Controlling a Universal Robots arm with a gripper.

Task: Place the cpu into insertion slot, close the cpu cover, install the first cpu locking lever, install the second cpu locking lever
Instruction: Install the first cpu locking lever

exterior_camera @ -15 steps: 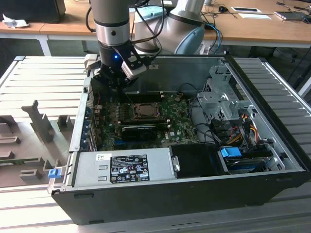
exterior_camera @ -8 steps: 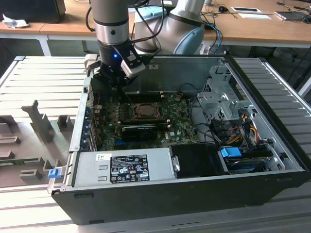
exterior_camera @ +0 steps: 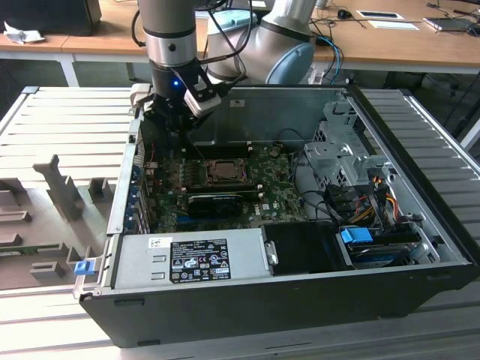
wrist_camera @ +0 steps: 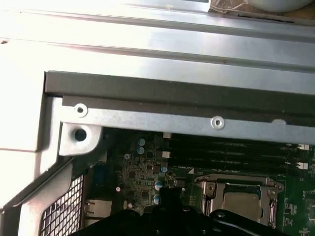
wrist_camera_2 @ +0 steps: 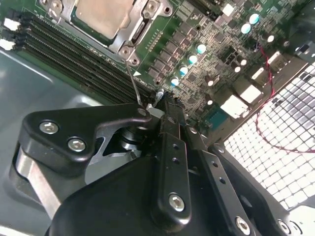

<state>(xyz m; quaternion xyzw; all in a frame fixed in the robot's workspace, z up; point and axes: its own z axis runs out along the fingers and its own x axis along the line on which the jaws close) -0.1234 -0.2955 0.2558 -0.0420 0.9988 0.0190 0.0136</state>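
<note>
In the open computer case, the insertion slot (exterior_camera: 206, 175) on the green board holds the cpu (exterior_camera: 223, 169), whose pale metal face (wrist_camera_2: 101, 17) lies flat. The silvery cpu cover (wrist_camera_2: 142, 27) lies down around the chip in both wrist views (wrist_camera: 268, 189). A thin wire locking lever (wrist_camera_2: 133, 81) rises from the socket corner up to my fingertips. My gripper (wrist_camera_2: 162, 103) is shut, with its tips touching the lever's free end. It hangs at the socket's far corner, toward the exterior view's left (exterior_camera: 174, 129). Whether the wire is clamped between the fingers is hidden.
Dark memory slots (wrist_camera_2: 64, 54) run along the socket next to the metal case wall (wrist_camera: 172, 118). A perforated rear panel (wrist_camera_2: 275, 147) with a red wire stands close by. A long black card (exterior_camera: 214, 201), the power supply (exterior_camera: 191, 259) and a drive cage (exterior_camera: 345, 157) fill the case.
</note>
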